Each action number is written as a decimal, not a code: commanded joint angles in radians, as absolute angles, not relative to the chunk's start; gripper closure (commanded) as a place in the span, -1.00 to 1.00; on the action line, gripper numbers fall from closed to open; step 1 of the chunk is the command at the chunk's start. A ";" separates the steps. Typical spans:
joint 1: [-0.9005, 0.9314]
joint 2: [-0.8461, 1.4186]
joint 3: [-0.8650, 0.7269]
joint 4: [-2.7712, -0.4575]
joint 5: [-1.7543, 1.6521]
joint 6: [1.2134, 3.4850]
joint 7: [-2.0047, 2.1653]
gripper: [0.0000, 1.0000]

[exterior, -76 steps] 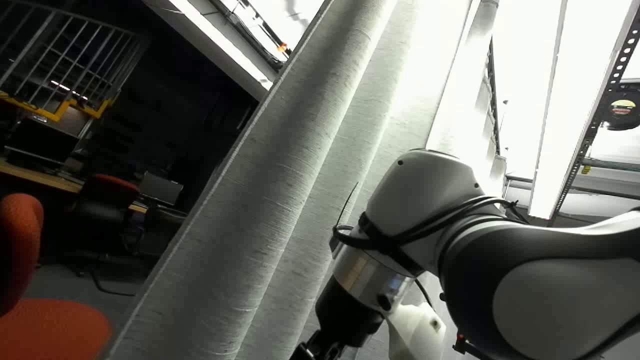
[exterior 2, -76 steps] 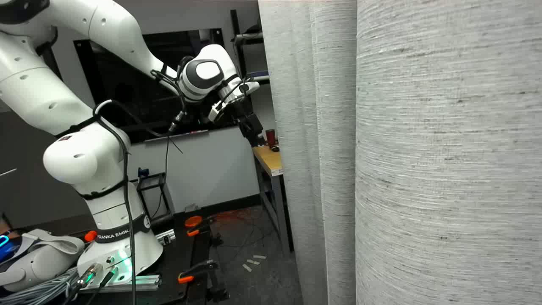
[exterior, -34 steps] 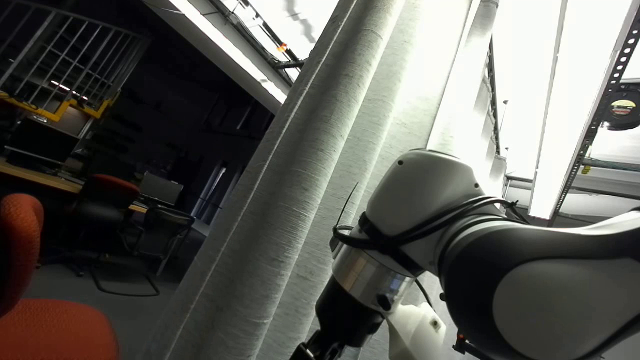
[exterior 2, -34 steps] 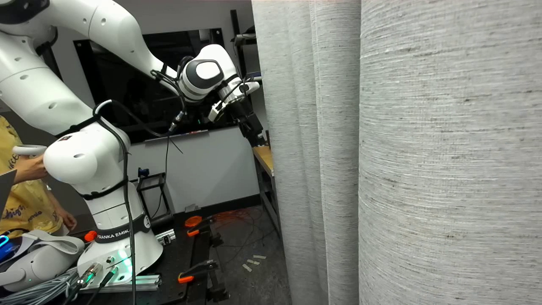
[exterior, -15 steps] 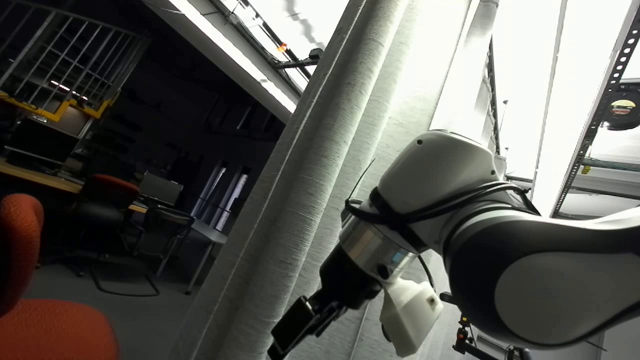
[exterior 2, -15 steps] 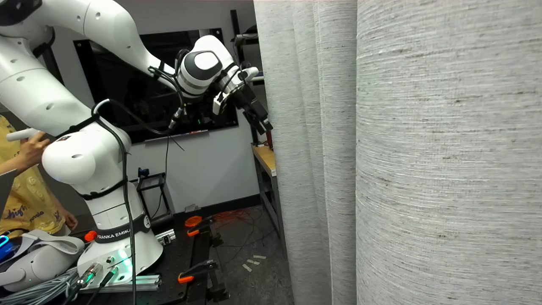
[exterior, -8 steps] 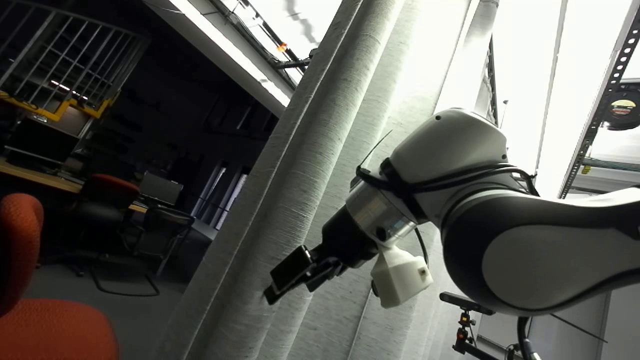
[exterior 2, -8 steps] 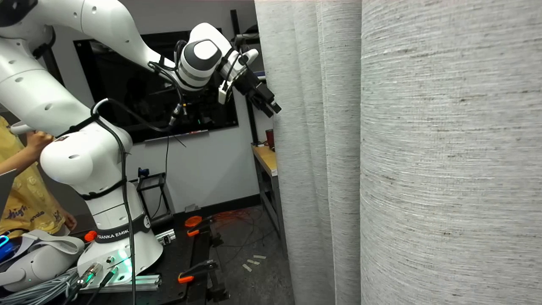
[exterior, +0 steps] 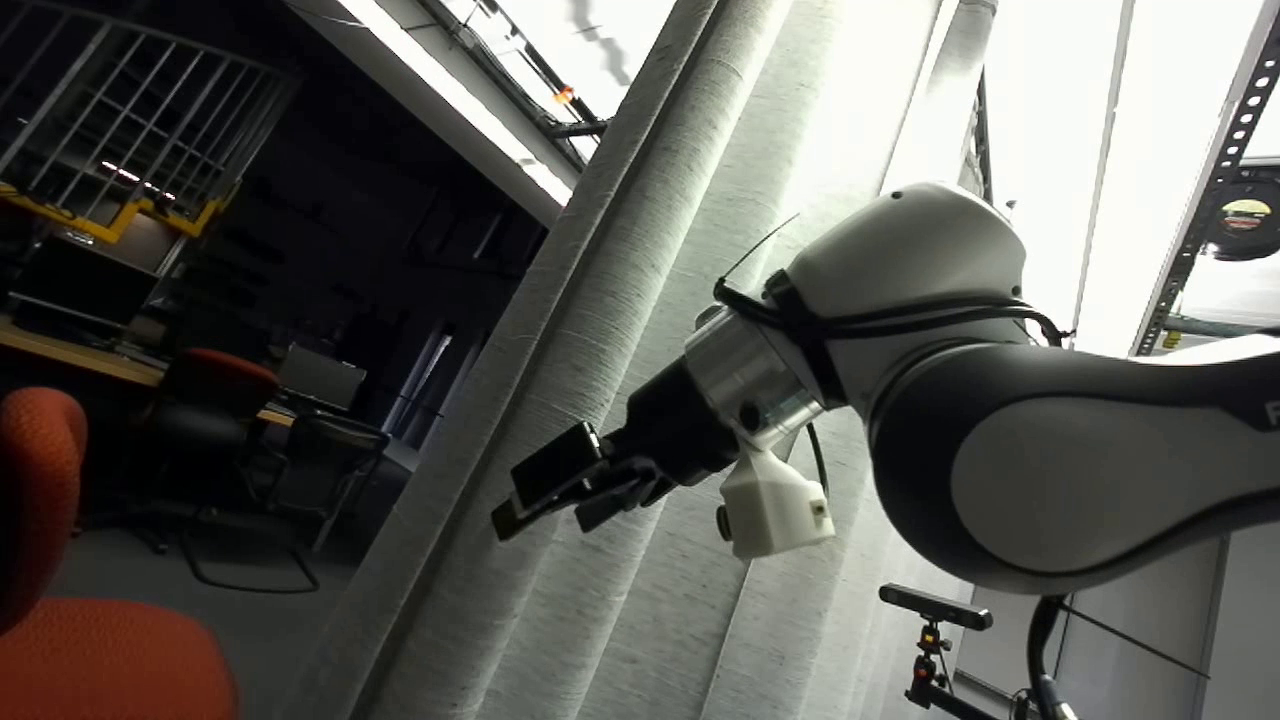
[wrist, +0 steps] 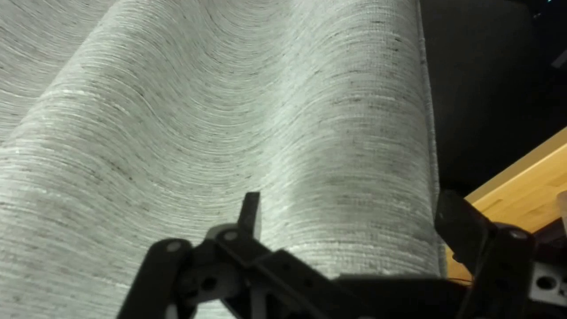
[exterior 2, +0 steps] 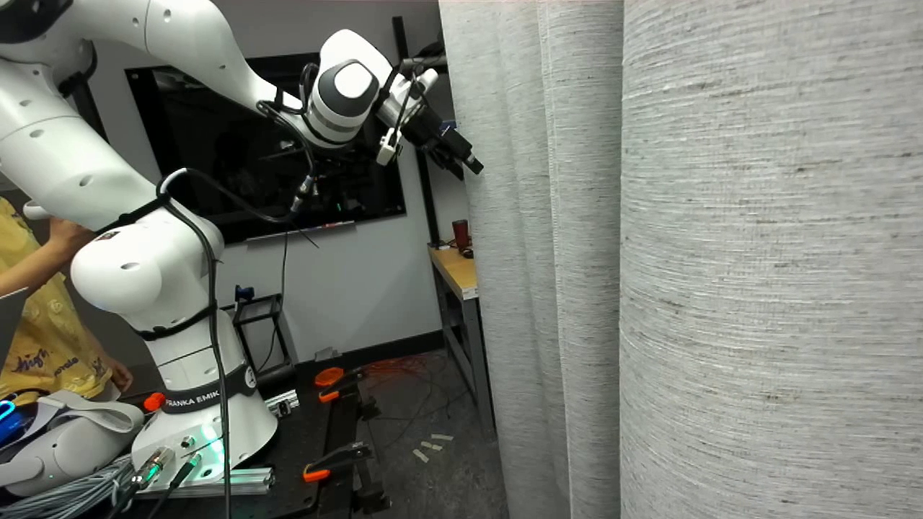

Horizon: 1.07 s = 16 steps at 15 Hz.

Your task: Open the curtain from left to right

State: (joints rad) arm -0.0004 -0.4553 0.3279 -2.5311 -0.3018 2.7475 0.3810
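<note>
wrist view: pincer (wrist: 350, 209) agape, v. nr edge of curtain (wrist: 212, 124)

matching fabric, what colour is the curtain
Curtain: pale grey with darker streaks, clearest in the wrist view.

The pale grey curtain (wrist: 212, 110) hangs in ribbed folds beyond the hand (wrist: 351, 210), whose fingers stand wide apart; contact is unclear. One finger hides part of the wooden bench (wrist: 527, 195) at its edge, beside the curtain's seamed border.

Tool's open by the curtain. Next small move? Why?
Probably ease the tool forward slightly, to bring the side edge of the curtain between its fingers: in the wrist view they stand apart, one by that edge, one in front of the curtain; nothing looks pinched.
</note>
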 commanded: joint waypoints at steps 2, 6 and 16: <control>0.049 -0.414 0.319 -2.489 -0.251 2.769 0.308 -1.00; 0.023 -0.401 0.337 -2.452 -0.276 2.785 0.333 -1.00; -0.205 -0.393 0.464 -2.323 -0.469 2.863 0.530 -0.95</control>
